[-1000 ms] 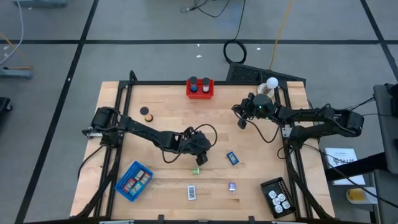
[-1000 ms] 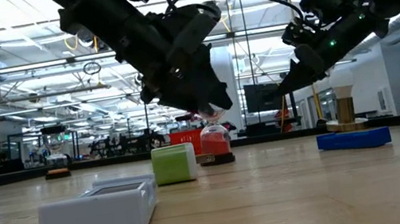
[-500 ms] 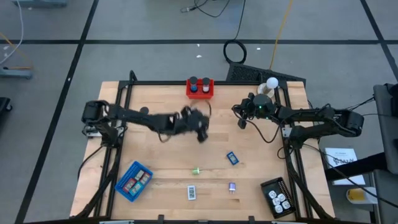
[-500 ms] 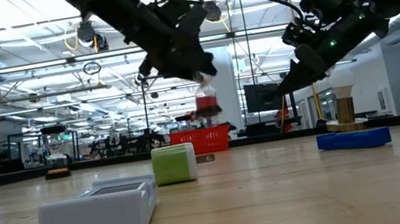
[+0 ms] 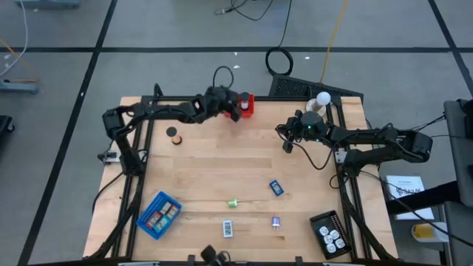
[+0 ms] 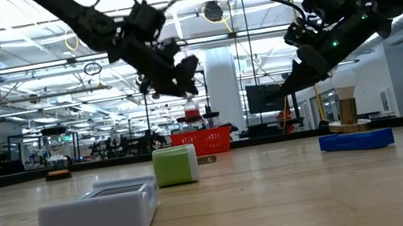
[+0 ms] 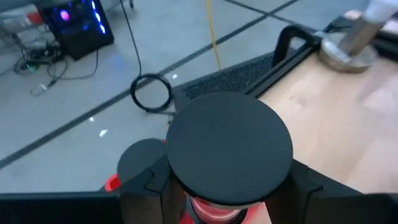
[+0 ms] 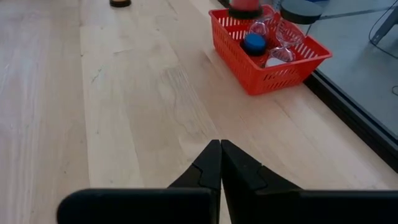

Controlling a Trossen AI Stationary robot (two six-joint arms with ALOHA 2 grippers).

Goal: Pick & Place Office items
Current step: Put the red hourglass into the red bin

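We see the left gripper (image 5: 235, 111) with jaws clamped on a black-capped red-filled clear bottle (image 7: 229, 149), red mesh plastic basket (image 8: 271, 59) directly beneath; right gripper (image 8: 220, 163) jaws together.

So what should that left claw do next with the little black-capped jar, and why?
Probably lower it into the red tray. The left claw grips the black-capped jar above the tray, clear of the table, and the tray already holds similar jars.

You see a black-capped red cylinder (image 6: 192, 114) hanging upright above the far table edge. A green bit (image 5: 232, 202), blue block (image 5: 276, 188), purple bit (image 5: 276, 222) and white-labelled rectangle (image 5: 228, 229) lie scattered, well apart, nearer the front.
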